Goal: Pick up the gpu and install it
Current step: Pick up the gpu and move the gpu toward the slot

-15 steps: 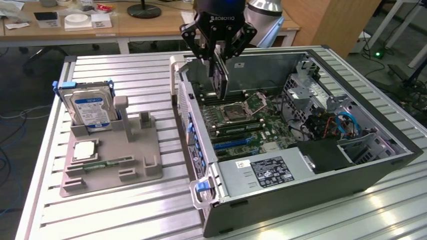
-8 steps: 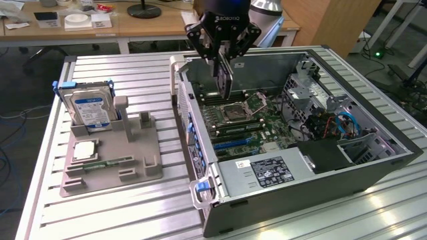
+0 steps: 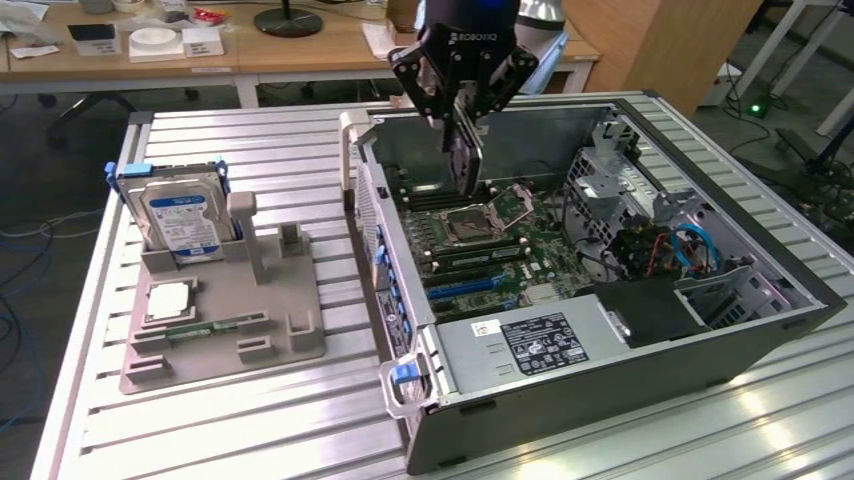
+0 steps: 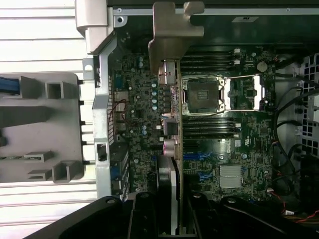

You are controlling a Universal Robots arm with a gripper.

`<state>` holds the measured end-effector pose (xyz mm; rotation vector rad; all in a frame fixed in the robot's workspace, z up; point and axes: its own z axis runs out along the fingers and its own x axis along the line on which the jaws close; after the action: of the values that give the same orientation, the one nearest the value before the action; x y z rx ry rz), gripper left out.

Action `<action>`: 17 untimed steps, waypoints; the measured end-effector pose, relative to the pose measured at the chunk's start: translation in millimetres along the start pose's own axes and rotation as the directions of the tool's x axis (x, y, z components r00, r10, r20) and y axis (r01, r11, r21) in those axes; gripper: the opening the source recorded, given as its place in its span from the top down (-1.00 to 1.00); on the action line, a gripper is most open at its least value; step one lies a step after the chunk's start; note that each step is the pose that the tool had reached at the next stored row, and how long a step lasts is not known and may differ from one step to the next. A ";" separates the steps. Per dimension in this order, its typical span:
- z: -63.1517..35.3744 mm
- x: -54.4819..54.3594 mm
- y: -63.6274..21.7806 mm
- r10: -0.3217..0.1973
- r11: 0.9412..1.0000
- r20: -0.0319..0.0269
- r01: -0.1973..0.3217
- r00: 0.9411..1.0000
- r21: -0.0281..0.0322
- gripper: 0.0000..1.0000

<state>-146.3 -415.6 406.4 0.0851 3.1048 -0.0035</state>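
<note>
Exterior view, ROBOTIQ-marked gripper (image 3: 462,112) above the open computer case (image 3: 747,330), fingers (image 3: 430,92) narrowly parted, clamped on the gpu (image 3: 467,160), card upright over the motherboard (image 3: 507,250), blue-white labelled hard drive (image 3: 180,220) beside the case, wrist view, gpu edge-on between finger pads (image 4: 142,214), silver bracket (image 4: 174,35) toward the case's far wall

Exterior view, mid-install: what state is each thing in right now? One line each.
gripper, shut on the gpu.
gpu, hanging edge-on over the motherboard, apparently not yet seated.
computer case, lying on its side, open on top.
CPU socket, load plate swung open, looks empty.
hard drive, standing upright in the grey holder.
memory stick, standing on its long edge in the holder.
</note>
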 end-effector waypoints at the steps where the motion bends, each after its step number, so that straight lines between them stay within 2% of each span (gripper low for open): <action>1: 0.1 -1.9 0.1 0.000 1.000 0.000 0.000 1.000 0.000 0.44; 17: 2.1 -43.4 2.4 0.000 1.000 0.000 0.000 1.000 0.000 0.44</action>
<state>-102.8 -415.6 405.8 0.0851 3.1048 -0.0035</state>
